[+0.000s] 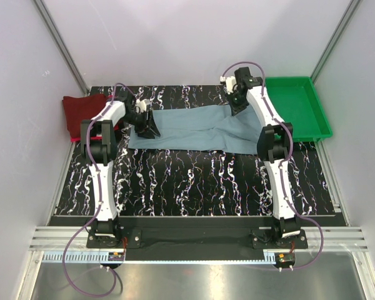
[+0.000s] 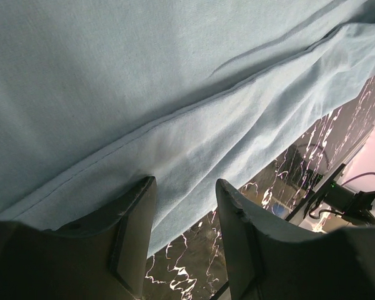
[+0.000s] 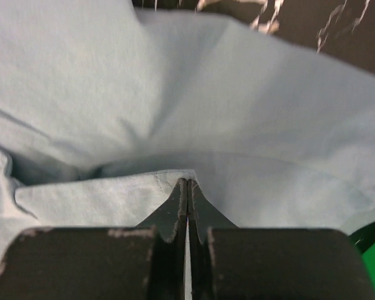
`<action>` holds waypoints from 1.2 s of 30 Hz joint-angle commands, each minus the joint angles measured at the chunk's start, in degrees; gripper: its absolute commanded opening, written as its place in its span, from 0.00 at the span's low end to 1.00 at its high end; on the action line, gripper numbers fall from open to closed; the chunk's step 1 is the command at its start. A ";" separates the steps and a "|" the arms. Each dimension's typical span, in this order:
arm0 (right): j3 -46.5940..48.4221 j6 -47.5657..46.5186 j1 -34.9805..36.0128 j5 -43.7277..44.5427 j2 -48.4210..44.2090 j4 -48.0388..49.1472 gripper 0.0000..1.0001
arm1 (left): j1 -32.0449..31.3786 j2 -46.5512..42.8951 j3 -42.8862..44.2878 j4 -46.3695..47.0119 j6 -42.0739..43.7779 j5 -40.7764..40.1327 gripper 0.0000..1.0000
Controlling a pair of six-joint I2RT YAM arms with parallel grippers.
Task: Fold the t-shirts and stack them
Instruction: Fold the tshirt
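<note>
Right fingers (image 3: pixel 175 209) clamped on grey-blue t-shirt (image 1: pixel 194 128) edge, left fingers (image 2: pixel 134 231) apart over its hem: close left, then lift both evenly.

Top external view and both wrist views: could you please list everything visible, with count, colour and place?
dusty grey-blue cloth t-shirt: one, grey-blue, spread across the table's far middle
dark maroon folded cloth shirt: one, maroon, far left
bright red cloth: one, red, edge showing at the maroon shirt's near side
green plastic tray: one, green, far right
black white-veined table: one, black and white, under everything
left gripper: one, black, open over the t-shirt's left hem
right gripper: one, black, shut on a fold at the t-shirt's right end
</note>
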 commanded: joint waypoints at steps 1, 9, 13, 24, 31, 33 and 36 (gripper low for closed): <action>5.81 -0.59 1.89 3.45 0.86 4.01 0.00 | -0.21 -4.13 -0.54 -0.50 1.15 -0.84 0.49; 8.28 -0.93 2.86 6.62 0.95 8.50 0.00 | -0.48 -4.57 -0.71 -0.59 1.33 -1.10 0.49; 8.72 -1.02 2.95 7.85 1.83 9.64 0.00 | -0.65 -4.48 -0.62 -0.59 1.33 -1.19 0.49; 11.18 -0.50 2.95 11.46 6.05 11.75 0.00 | -1.09 -6.06 -0.19 -0.85 2.99 -4.00 0.49; 10.65 0.03 2.95 11.63 5.87 11.22 0.00 | 0.66 -8.86 2.90 -5.69 10.74 -19.54 0.54; 10.74 0.21 2.95 11.63 5.96 11.14 0.00 | 1.19 -9.84 0.35 -4.64 10.47 -23.59 0.57; 11.00 0.38 2.95 11.55 6.31 11.05 0.00 | 2.77 -8.62 1.91 -4.63 11.34 -26.94 0.57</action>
